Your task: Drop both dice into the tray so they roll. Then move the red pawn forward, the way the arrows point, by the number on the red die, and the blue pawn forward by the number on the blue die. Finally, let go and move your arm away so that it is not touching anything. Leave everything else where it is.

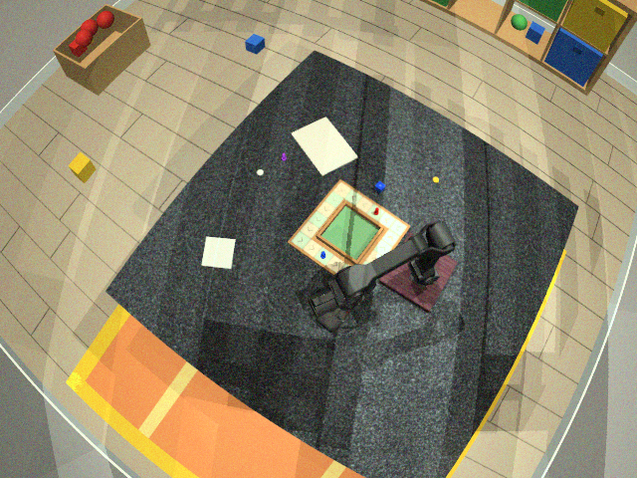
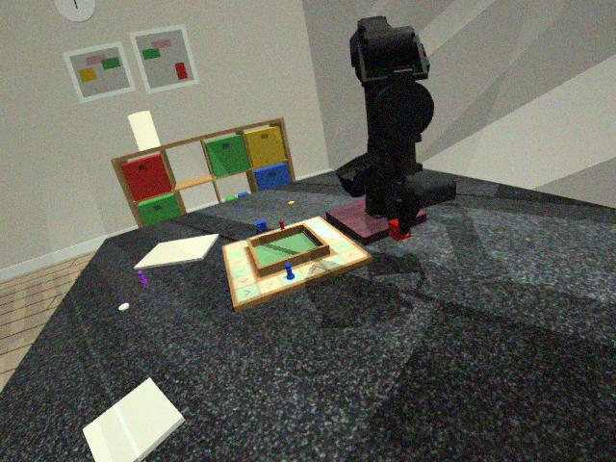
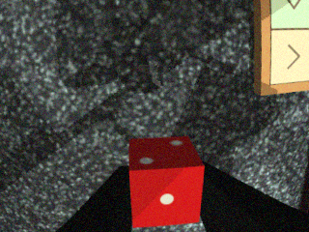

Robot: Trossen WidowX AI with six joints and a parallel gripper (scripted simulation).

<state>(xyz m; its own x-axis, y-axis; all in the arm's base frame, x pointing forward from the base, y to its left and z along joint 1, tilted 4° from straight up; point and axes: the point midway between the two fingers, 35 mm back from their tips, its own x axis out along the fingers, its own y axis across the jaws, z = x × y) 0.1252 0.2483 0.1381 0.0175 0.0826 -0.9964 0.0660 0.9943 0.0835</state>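
My gripper (image 2: 404,224) (image 3: 161,173) is shut on the red die (image 2: 397,229) (image 3: 166,195) and holds it above the dark table, outside the board. In the wrist view the die's upper face shows two pips and its near face one. The blue die (image 1: 380,186) (image 2: 261,226) lies on the table beyond the board's far edge. The tray (image 1: 331,217) (image 2: 308,257) in the middle of the board (image 1: 341,189) (image 2: 347,246) (image 3: 285,72) is empty. The red pawn (image 1: 376,211) (image 2: 281,224) stands on the far track, the blue pawn (image 1: 322,254) (image 2: 289,271) on the near one.
A purple pawn (image 1: 283,156) (image 2: 142,277), a white disc (image 1: 260,172) (image 2: 123,306), a yellow disc (image 1: 435,179) (image 2: 291,202) and two pale flat slabs (image 1: 323,146) (image 1: 218,252) lie around the board. The arm's base stands on a dark red plate (image 1: 429,301) beside the board.
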